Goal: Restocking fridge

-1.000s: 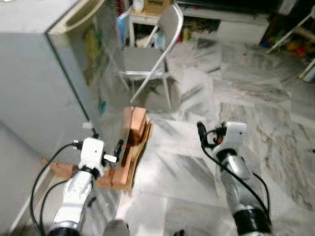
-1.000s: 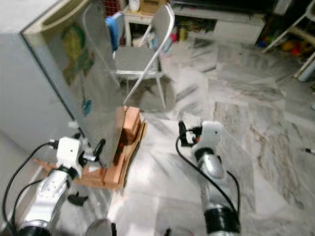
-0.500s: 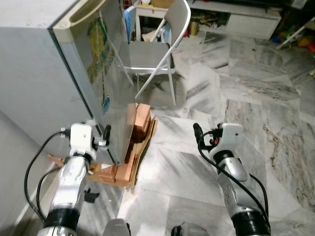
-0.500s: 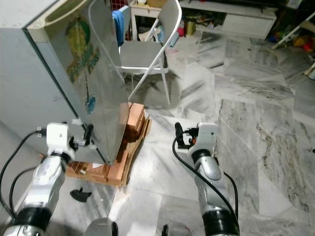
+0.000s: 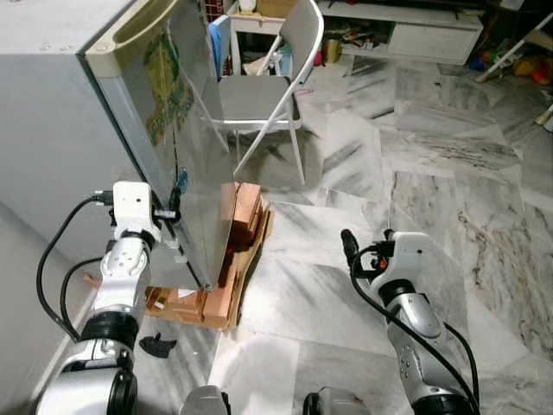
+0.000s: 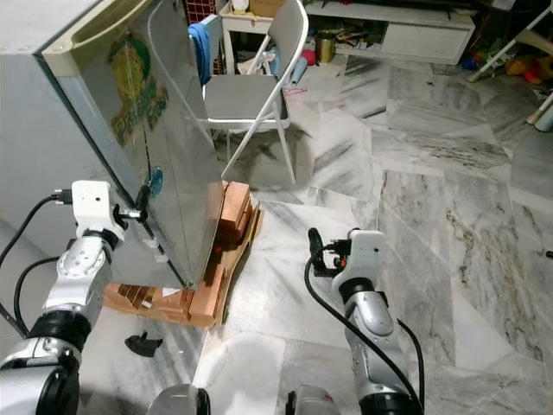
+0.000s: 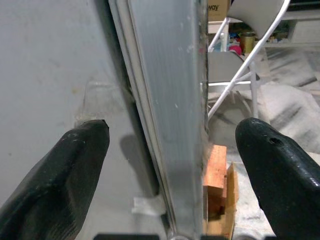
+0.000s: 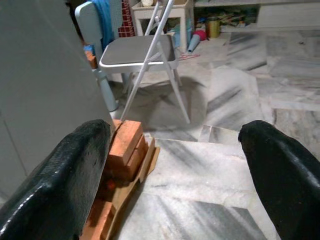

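The grey fridge stands at my left on a stack of bricks and boards. Its silver door carries a green and yellow sticker and faces the room. My left gripper is raised to the door's side edge, about halfway down. In the left wrist view it is open, and the door edge stands between its two black fingers; a dark gap separates door and fridge wall. My right gripper hangs open over the marble floor, holding nothing.
A grey folding chair with a blue cloth stands just beyond the fridge door. Low shelves with clutter line the far wall. A small black object lies on the floor by the bricks. Open marble floor spreads to the right.
My left gripper has moved a little and risen slightly by the door's side edge. The view has shifted and sharpened. The right arm has sunk a little.
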